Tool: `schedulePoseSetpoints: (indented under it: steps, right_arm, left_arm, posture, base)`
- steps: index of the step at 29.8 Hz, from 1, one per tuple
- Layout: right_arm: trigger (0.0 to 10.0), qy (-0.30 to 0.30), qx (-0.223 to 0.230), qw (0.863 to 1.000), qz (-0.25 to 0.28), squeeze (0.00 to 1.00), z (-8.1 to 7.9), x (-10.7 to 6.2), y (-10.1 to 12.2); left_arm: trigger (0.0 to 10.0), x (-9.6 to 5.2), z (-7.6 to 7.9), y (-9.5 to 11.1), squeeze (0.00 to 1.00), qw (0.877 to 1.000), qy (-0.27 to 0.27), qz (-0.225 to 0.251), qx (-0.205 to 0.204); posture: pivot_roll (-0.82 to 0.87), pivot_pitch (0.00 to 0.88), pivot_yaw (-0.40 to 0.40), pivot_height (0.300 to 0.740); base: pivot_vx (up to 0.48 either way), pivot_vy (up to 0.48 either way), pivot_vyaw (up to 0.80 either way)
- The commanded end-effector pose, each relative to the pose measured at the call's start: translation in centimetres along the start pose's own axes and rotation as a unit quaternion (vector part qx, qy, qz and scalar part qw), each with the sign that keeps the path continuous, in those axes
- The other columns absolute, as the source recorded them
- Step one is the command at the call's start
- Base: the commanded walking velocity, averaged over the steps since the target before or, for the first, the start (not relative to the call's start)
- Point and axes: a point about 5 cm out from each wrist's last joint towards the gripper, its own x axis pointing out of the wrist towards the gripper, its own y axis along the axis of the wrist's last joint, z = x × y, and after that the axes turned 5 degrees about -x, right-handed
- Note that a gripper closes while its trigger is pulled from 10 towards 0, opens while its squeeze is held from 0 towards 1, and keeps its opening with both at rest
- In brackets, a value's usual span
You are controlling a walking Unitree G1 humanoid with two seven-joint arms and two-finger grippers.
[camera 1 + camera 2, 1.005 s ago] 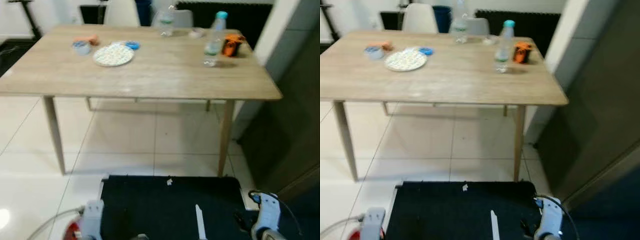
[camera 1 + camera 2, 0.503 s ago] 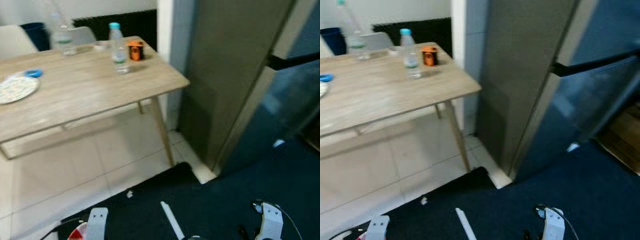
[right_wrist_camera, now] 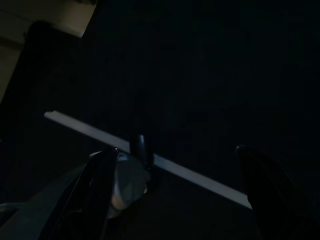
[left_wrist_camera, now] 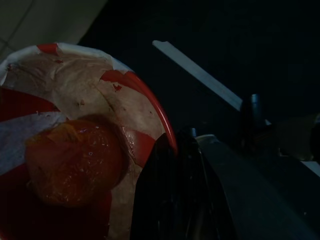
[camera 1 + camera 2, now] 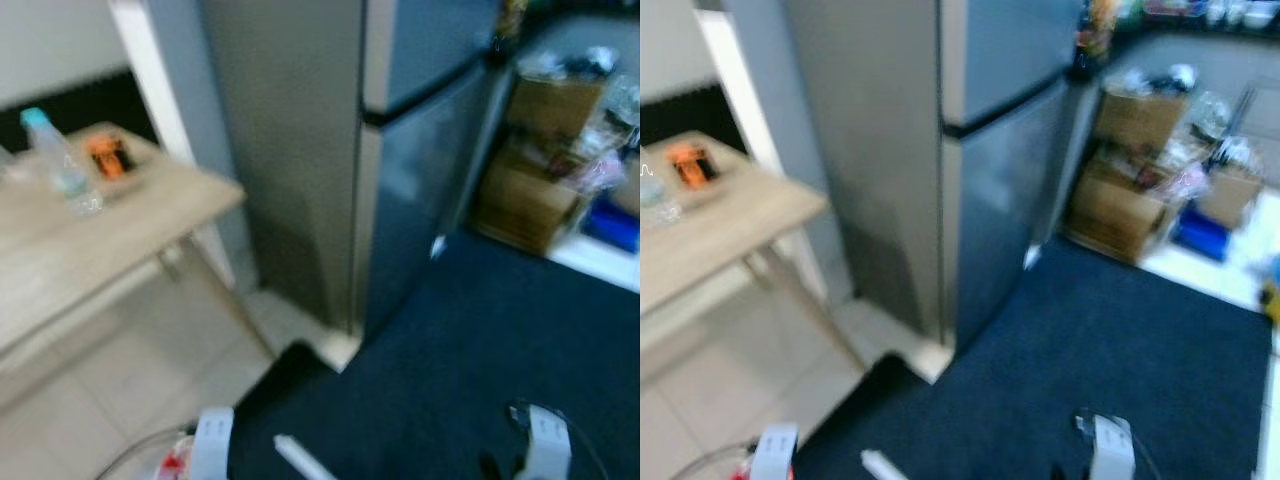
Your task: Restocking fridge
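Fridge (image 5: 400, 150): tall, grey, two doors, both shut; it stands at 12 o'clock in the head views, with a dark seam between the upper and lower door. The views are blurred.
Rug (image 5: 480, 360): dark blue, running from the foot of the fridge toward 6 o'clock, under both arms.
Strip (image 5: 300, 462): a thin white strip lies on the rug at 6 o'clock.
Table (image 5: 90, 255): light wood, at 9 o'clock, well apart from the fridge door, beside a white pillar.
Bottle (image 5: 58, 160): clear, blue cap, upright on the table near its corner.
Orange thing (image 5: 105, 157): small, on the table just beside the bottle; too blurred to name.
Boxes (image 5: 535, 150): cardboard boxes and bags stacked on the floor at 2 o'clock, past the fridge.
Left gripper (image 4: 172, 150): low at 7 o'clock in the head views. In the left wrist view its black fingers are pinched on the rim of a bowl, one finger over the edge.
Bowl (image 4: 75, 95): red and white, paper-like lining, held by the left gripper over the rug's edge and the pale tiles.
Fruit (image 4: 75, 160): an orange-red round thing lying inside the bowl.
Right gripper (image 3: 180, 165): low at 5 o'clock in the head views, over the rug. In the dark right wrist view its two fingers stand wide apart with nothing between them.
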Motion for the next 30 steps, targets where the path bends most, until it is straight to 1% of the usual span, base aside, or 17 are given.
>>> schedulePoseSetpoints:
  steps: [1,9,11,16,21,23,26,29,30]
  right_arm:
    - [10.0,0.009,-0.002,1.000,0.018,0.00,-0.4,0.2,0.9]
    - [10.0,0.013,-0.005,1.000,0.022,0.00,-0.6,0.3,1.2]
    - [10.0,0.014,-0.007,1.000,0.024,0.00,-0.7,0.4,1.3]
    - [10.0,0.034,-0.023,0.999,0.030,0.00,-1.3,0.5,1.8]
    - [10.0,0.059,-0.059,0.996,0.030,0.00,-2.1,0.7,2.2]
    - [10.0,0.063,-0.062,0.996,0.030,0.00,-2.1,0.7,2.2]
    - [10.0,0.071,-0.086,0.993,0.031,0.00,-2.4,0.8,2.4]
    - [10.0,0.085,-0.107,0.990,0.025,0.00,-2.6,0.8,2.5]
    - [10.0,0.085,-0.107,0.990,0.025,0.00,-2.6,0.8,2.5]
  left_arm:
    - [10.0,-0.1,-0.2,-0.4,0.00,1.000,0.005,-0.006,0.002]
    - [10.0,-0.1,-0.3,-0.5,0.00,1.000,0.005,-0.007,0.001]
    - [10.0,-0.1,-0.3,-0.4,0.00,1.000,0.004,-0.007,0.001]
    - [10.0,-0.1,-0.2,-0.4,0.00,1.000,0.001,-0.007,-0.002]
    - [10.0,-0.1,-0.1,-0.4,0.00,1.000,-0.001,-0.008,-0.003]
    - [10.0,-0.1,0.0,-0.4,0.00,1.000,-0.001,-0.008,-0.003]
    - [10.0,0.0,0.1,-0.4,0.00,1.000,-0.002,-0.007,-0.003]
    - [10.0,-0.1,0.1,-0.5,0.00,1.000,-0.003,-0.008,-0.002]
    - [10.0,-0.1,0.1,-0.5,0.00,1.000,-0.003,-0.008,-0.002]
  posture:
    - [-0.03,0.001,-0.017,0.740]
    - [-0.02,0.002,-0.018,0.740]
    - [-0.03,0.002,-0.019,0.740]
    - [-0.02,0.004,-0.020,0.740]
    - [-0.03,0.005,-0.021,0.740]
    - [-0.03,0.005,-0.021,0.740]
    - [-0.03,0.005,-0.021,0.740]
    - [-0.03,0.006,-0.022,0.740]
    - [-0.03,0.006,-0.022,0.740]
  base:
    - [0.000,0.000,0.00]
    - [0.000,0.000,0.00]
    - [0.000,-0.251,0.00]
    - [0.000,-0.469,0.00]
    - [0.000,-0.469,0.00]
    - [0.000,-0.469,0.00]
    - [0.000,-0.465,0.00]
    - [0.000,-0.469,0.79]
    - [0.000,-0.469,0.79]
